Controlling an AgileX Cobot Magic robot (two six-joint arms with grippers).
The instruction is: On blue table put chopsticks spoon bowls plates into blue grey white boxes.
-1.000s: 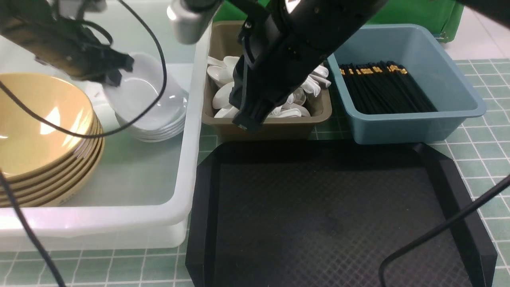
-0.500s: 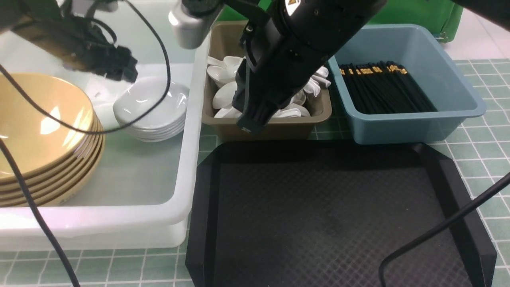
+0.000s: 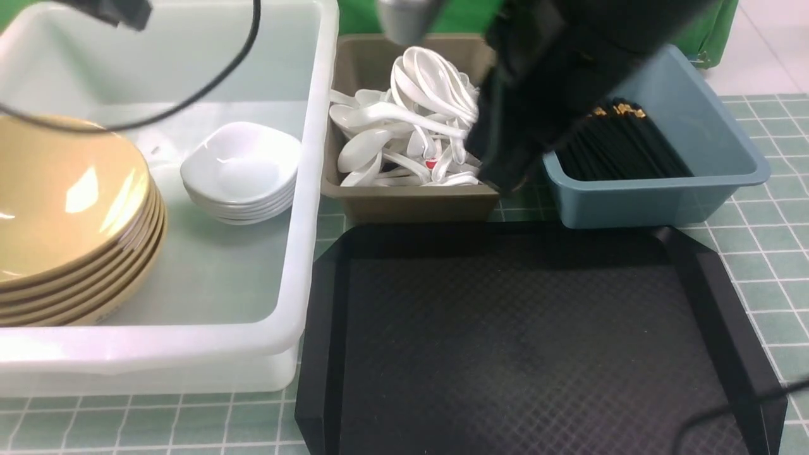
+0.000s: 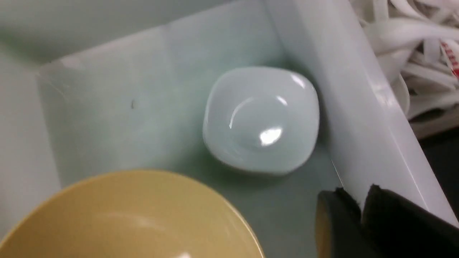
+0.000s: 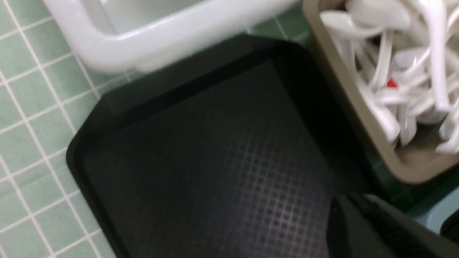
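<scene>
Black and smeared by motion, my right end effector hangs in the upper middle of the front frame, over the gap between the grey box and the blue box. The blur hides its jaws, and its wrist camera catches only a dark edge of it, so I cannot tell whether it is open or closed.

My left end effector sits at the top left corner, mostly cut off by the frame edge, above the far end of the white box. Its wrist camera shows just dark parts of it, so I cannot tell its state either. A cable loops down from it across the box.

Inside the white box, the plates stand stacked at the frame's left edge. The bowls are stacked near the right wall, just beside the plates.

The grey box, at upper centre, holds a heap of spoons with a red speck among them. The blue box, at upper right, holds the chopsticks, lying side by side and partly hidden by my right arm.

A tray fills the lower centre and right, its far edge just before both small boxes. Everything rests on the counter.
</scene>
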